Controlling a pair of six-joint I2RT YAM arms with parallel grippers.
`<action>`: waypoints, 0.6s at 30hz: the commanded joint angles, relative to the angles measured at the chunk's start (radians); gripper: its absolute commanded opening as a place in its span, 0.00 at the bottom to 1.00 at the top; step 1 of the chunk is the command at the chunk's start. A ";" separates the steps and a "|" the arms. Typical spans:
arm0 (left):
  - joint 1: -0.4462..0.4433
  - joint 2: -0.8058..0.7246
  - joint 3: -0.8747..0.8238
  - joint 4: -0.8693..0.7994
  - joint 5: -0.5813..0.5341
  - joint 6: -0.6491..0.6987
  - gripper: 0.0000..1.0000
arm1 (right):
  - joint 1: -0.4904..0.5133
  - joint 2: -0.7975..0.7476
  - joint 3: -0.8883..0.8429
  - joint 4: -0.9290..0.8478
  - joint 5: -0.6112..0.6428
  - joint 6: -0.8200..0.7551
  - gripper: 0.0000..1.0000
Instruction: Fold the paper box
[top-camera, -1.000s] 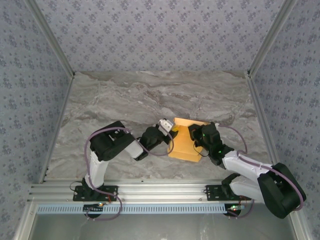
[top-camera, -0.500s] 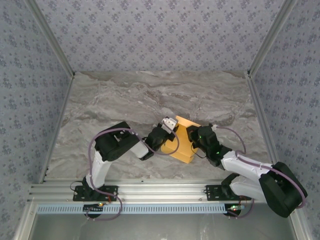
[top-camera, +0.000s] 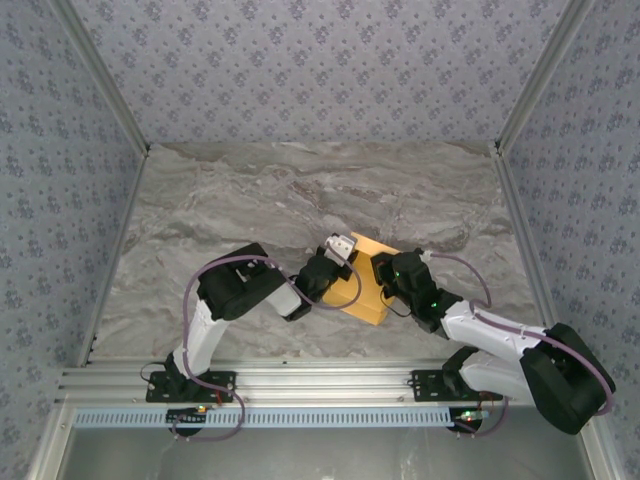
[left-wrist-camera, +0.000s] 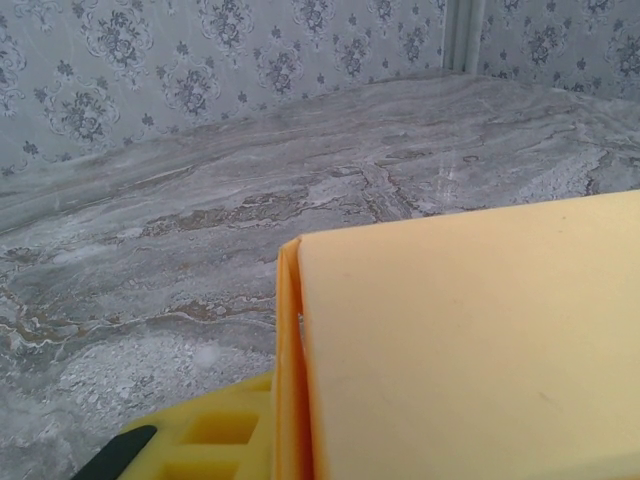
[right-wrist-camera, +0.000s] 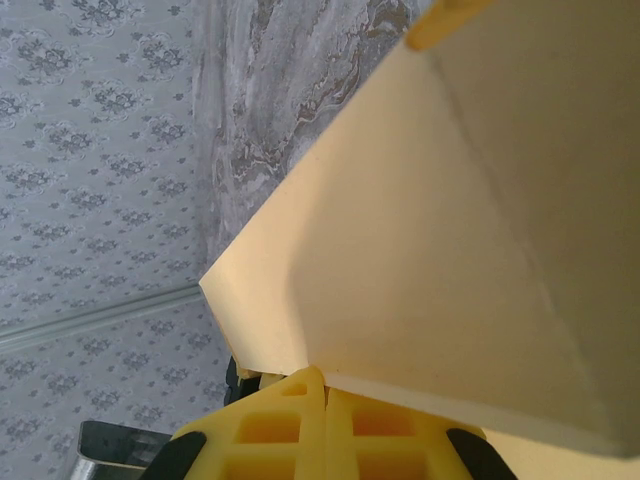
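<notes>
Right gripper (right-wrist-camera: 322, 395) closed at the paper box (top-camera: 368, 285) edge, left gripper (top-camera: 348, 262) against a flap (gripping or not, cannot tell). Pull unevenly and you'll crease or drop the card

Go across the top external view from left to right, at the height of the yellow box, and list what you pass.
left arm → left gripper → paper box → right gripper → right arm
</notes>
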 joint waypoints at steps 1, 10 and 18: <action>0.002 0.024 0.025 0.009 -0.029 -0.021 0.22 | 0.010 -0.018 0.012 -0.097 0.034 0.021 0.00; 0.007 0.002 0.025 -0.049 -0.040 -0.027 0.05 | 0.028 -0.029 0.056 -0.173 0.035 0.060 0.07; 0.038 -0.028 -0.015 -0.049 -0.048 -0.035 0.00 | 0.039 -0.110 0.070 -0.275 0.020 0.066 0.24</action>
